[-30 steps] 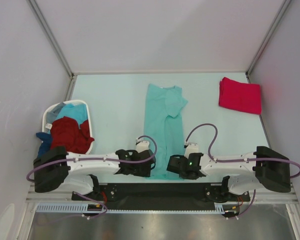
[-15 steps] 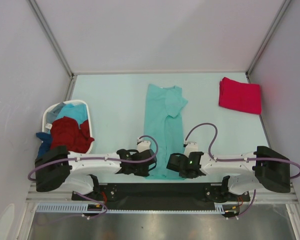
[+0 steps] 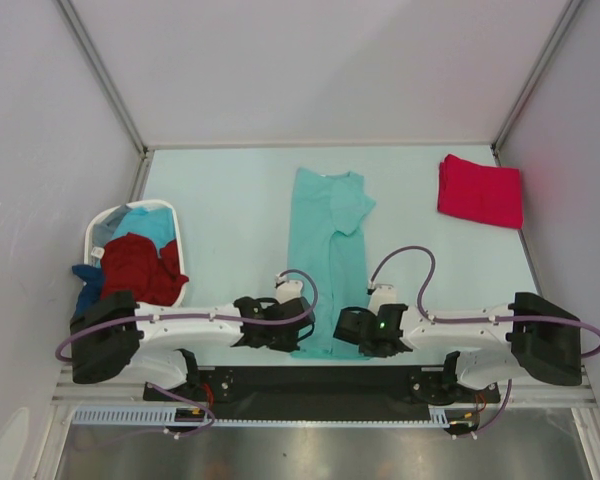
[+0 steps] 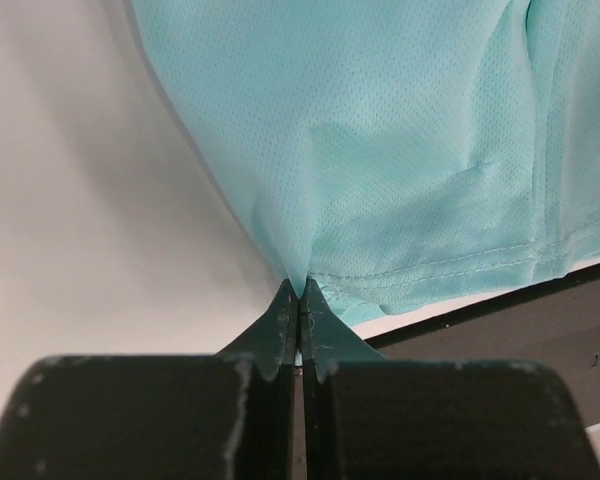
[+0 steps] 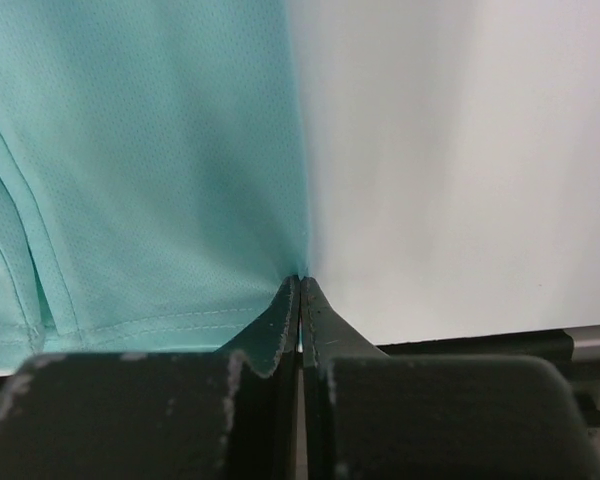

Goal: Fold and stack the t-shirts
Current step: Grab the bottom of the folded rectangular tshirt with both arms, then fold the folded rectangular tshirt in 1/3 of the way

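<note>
Five t-shirts (image 3: 330,262) (image 3: 480,190) (image 3: 140,270) (image 3: 146,226) (image 3: 84,281), one basket (image 3: 94,230), two pincers (image 4: 300,297) (image 5: 299,288)

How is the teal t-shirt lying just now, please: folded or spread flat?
Partly folded: the teal t-shirt lies as a long narrow strip, a sleeve showing near its far end; not yet folded crosswise.

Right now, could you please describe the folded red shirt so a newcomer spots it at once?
On the pale table, go to the far right corner. The red shirt lies there alone, folded into a rectangle, unlike the long teal shirt mid-table and the crumpled heap in the left basket.
</note>
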Motion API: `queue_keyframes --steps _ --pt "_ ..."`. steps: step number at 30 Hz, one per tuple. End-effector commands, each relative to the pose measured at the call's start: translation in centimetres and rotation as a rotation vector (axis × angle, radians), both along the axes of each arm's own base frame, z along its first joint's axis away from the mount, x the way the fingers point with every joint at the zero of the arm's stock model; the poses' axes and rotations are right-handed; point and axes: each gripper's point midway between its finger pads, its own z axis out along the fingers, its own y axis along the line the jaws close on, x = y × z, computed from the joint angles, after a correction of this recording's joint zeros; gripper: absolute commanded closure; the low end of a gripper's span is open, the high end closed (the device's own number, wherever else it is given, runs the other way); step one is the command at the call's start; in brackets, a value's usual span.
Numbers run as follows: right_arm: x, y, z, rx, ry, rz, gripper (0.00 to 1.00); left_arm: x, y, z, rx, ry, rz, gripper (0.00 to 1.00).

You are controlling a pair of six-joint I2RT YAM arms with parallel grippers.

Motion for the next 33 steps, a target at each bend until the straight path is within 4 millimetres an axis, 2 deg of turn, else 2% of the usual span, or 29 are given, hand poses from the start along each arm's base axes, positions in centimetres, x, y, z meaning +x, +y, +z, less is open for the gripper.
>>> queue_keyframes --steps 1,11,16,25,33 --pt "0.7 0.0 2.0 -0.001 -0.065 -0.01 1.0 1.2 -1.2 2.5 -0.027 -0.078 -0.014 1.0" --pt "2.3 0.7 5.4 -0.014 -0.142 0.007 1.0 3.5 -2.4 8.1 -0.048 -0.192 -0.014 1.0" --pt "3.7 0.7 6.6 -0.024 -0.174 0.008 1.0 4.1 -2.4 8.9 -0.041 -0.208 -0.009 1.0" --pt "7.2 -0.2 7.9 -0.034 -0.206 -0.007 1.0 6.3 -1.7 9.0 -0.01 -0.217 0.016 1.0" --pt "11.1 0.5 8.4 -0.029 -0.219 -0.003 1.0 10.2 -1.5 9.3 0.012 -0.228 0.042 1.0"
